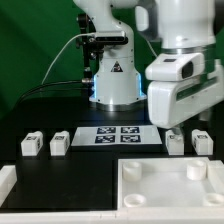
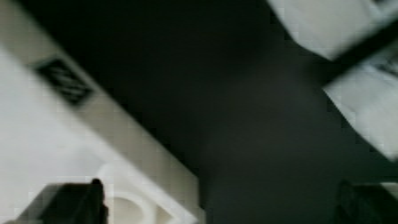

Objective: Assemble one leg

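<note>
While the gripper [image 2: 222, 203] hangs above the table [image 2: 214, 110] with nothing taken, the step in hand reads as the approach to a leg.

Both fingers [image 2: 71, 200] are spread wide. Only bare dark table and a corner of the white panel show between them, with no leg in the gap.

Wrist view: the white panel [image 2: 36, 135] with its tag [image 2: 66, 80] reaches past one finger into the gap. Two blurred white blocks [image 2: 365, 90] lie out past the other finger, well clear of the tips. They are probably legs, but too soft to be sure.

Exterior view: four legs in a row. The leg [image 1: 176, 141] nearest below the fingers has a twin [image 1: 202, 141] just beside it. A third leg [image 1: 60, 142] and a fourth leg [image 1: 33, 143] lie well apart from the fingers, past the marker board [image 1: 118, 136].

Notes for a clean pick:
- Centre the gap over one leg only, so the twin is left outside both fingers.
- Turn the wrist until the pads face the block's flat sides.
- Descend straight and close low on the body, not on a corner.
- Risk: a tilted grasp would likely spoil seating the leg in the panel.
</note>
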`<state>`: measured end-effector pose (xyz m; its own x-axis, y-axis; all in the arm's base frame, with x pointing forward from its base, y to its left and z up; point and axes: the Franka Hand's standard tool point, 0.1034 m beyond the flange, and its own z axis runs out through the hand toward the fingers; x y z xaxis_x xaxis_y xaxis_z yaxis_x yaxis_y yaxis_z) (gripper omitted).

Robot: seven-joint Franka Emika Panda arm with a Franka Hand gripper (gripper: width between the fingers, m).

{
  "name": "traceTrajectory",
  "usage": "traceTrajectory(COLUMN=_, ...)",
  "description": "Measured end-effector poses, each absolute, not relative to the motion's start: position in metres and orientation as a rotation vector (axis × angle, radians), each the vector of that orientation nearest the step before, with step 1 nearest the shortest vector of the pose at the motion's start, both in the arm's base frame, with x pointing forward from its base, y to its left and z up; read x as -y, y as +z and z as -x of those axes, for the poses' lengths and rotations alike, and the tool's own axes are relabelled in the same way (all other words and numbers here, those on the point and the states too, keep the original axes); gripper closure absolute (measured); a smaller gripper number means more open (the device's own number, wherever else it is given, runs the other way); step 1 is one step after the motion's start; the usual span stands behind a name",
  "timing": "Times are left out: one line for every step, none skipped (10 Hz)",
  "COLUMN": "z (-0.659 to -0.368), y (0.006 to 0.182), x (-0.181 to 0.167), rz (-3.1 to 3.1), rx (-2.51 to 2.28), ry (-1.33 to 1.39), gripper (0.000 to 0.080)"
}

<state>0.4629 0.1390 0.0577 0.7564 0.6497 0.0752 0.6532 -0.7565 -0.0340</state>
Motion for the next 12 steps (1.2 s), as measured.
traceTrajectory(z=-0.462, y=0.057, x=-0.145, rz=2.929, rx=0.925, ry=-0.086, gripper=0.0151)
traceTrajectory(z=-0.462, y=0.057, x=-0.145, rz=2.966, rx=0.754, ry=-0.079, gripper=0.0151)
traceTrajectory(z=-0.461, y=0.056, x=-0.146, rz=2.991, rx=0.606, ry=-0.072, gripper=0.0151)
traceTrajectory(z=-0.461, y=0.056, x=-0.147, rz=3.004, rx=0.508, ry=-0.065, gripper=0.0151)
traceTrajectory(z=-0.457, y=0.053, x=-0.154, rz=3.022, rx=0.188, ry=-0.034, gripper=0.0151)
traceTrajectory(z=-0.45, y=0.051, x=-0.168, rz=3.022, rx=-0.027, ry=-0.01, gripper=0.0151)
traceTrajectory(z=-0.443, y=0.048, x=-0.179, rz=3.016, rx=-0.108, ry=-0.015, gripper=0.0151)
traceTrajectory(z=-0.432, y=0.043, x=-0.188, rz=3.022, rx=-0.092, ry=0.013, gripper=0.0151)
traceTrajectory(z=-0.435, y=0.044, x=-0.182, rz=3.031, rx=-0.036, ry=0.072, gripper=0.0151)
traceTrajectory(z=-0.44, y=0.046, x=-0.181, rz=3.029, rx=-0.044, ry=0.064, gripper=0.0151)
traceTrajectory(z=-0.433, y=0.044, x=-0.178, rz=3.039, rx=-0.019, ry=0.167, gripper=0.0151)
traceTrajectory(z=-0.43, y=0.046, x=-0.175, rz=3.036, rx=0.003, ry=0.372, gripper=0.0151)
